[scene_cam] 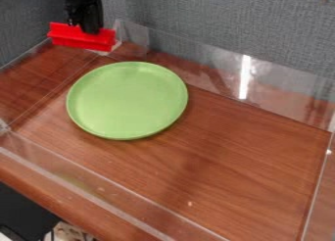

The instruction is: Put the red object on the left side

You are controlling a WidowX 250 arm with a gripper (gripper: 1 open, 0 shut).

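Note:
A bright red brick-shaped block, the red object (76, 34), hangs in the air at the upper left, above the table's far left corner. My black gripper (84, 24) comes down from the top edge and is shut on the block's middle. The block is level, its long side running left to right. It is now up and left of the round lime-green plate (127, 99), which lies bare on the wooden table.
Clear acrylic walls (249, 73) ring the wooden table (222, 157). A grey fabric panel stands behind. A small clear stand (127, 31) sits at the back wall just right of the block.

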